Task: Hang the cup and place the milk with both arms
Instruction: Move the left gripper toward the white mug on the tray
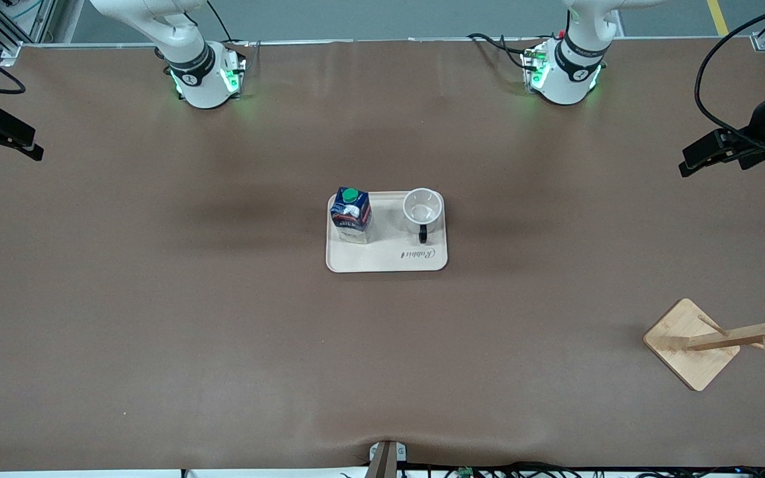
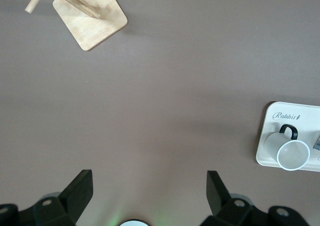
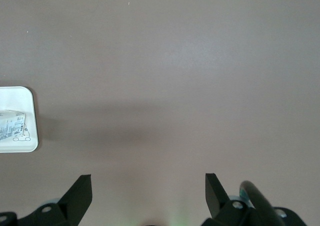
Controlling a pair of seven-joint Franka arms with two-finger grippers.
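The milk (image 1: 350,214) is a small dark blue carton with a round green cap on top, a red label on its side and a white lower part. It stands upright on a cream tray (image 1: 386,260) in the middle of the table, at the tray's end toward the right arm. The cup (image 1: 422,208) stands upright on the same tray, beside the milk but not touching it, toward the left arm's end. It is a white mug, open side up, and its black handle points toward the front camera (the side of the mug is hardly visible from above). The tray carries a small printed word near its edge nearer the front camera.

A wooden rack (image 1: 721,340) with pegs on a square wooden base stands on the brown table (image 1: 157,318) — well apart from the tray, nearer the front camera and toward the left arm's end. The surface between the tray and the rack is bare.

Both arms wait high, at the two ends of the table. The left gripper (image 2: 149,188) hangs over bare table toward its own end, and its fingers (image 2: 80,191) are wide apart, holding nothing. The right gripper (image 3: 148,190) hangs over bare table at the other end — its jaws are also wide apart and empty. In the right wrist view, only a corner of the tray with the milk's white lower part shows.
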